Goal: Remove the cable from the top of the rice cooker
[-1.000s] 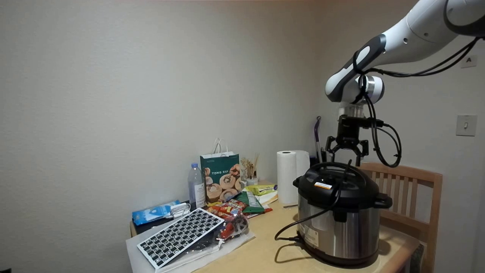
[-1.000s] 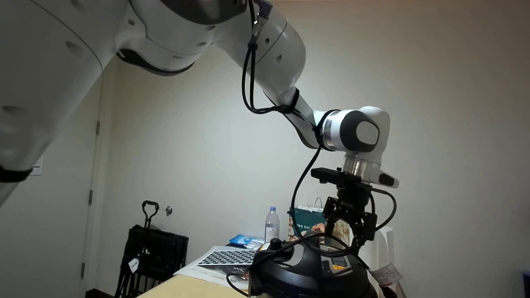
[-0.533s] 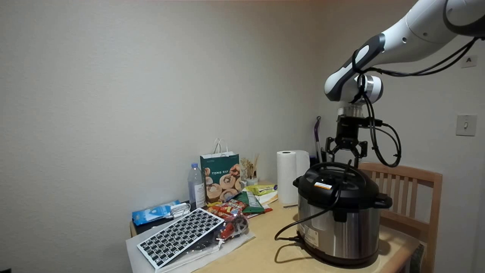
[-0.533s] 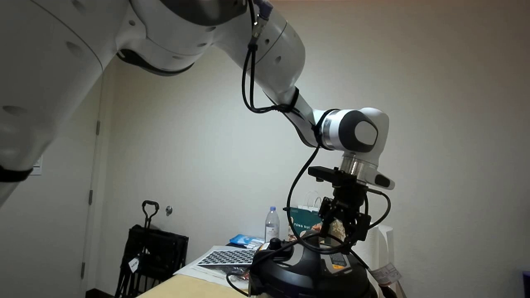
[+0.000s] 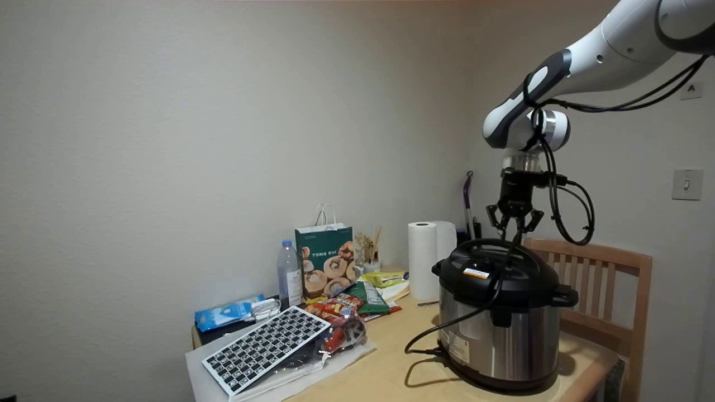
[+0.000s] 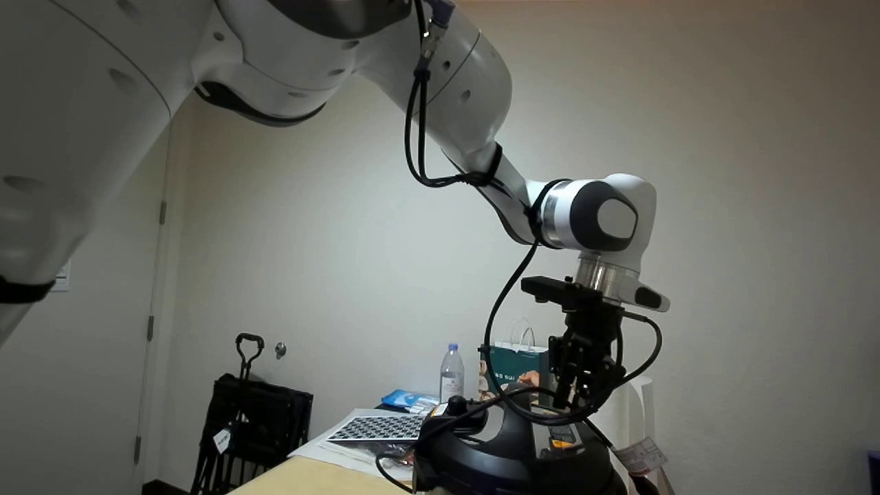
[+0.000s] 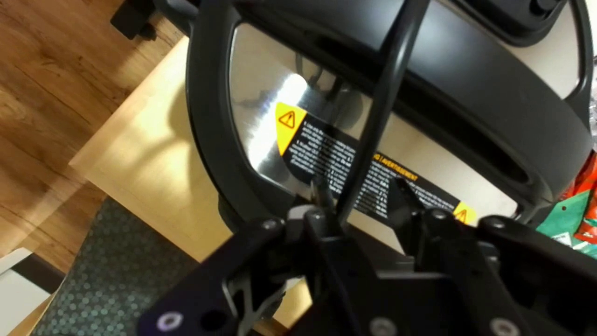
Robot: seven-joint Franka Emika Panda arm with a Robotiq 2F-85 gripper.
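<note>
The black cable (image 5: 499,282) lies over the domed lid of the rice cooker (image 5: 522,346) and drops down its side to the table. Just above the lid's back part, my gripper (image 5: 511,234) points downward. In the wrist view the cable (image 7: 380,107) passes between my fingers, close by the left one, while a gap separates it from the right finger (image 7: 403,198). The jaws stand partly apart and are not clamped on it. An exterior view has the cable (image 6: 447,416) crossing the lid, with a printed tag (image 6: 643,456) right of the cooker.
Behind the cooker stand a paper-towel roll (image 5: 423,262) and a wooden chair (image 5: 609,273). A checkered board (image 5: 267,349), snack bags (image 5: 341,304), a bottle (image 5: 290,273) and a paper bag (image 5: 325,259) fill the table's other side. The black cable rises near my fingers.
My fingers have drawn much closer together, with the cable between them. The arm has edged left, then back to the right in both exterior views. Cable and cooker look unmoved.
</note>
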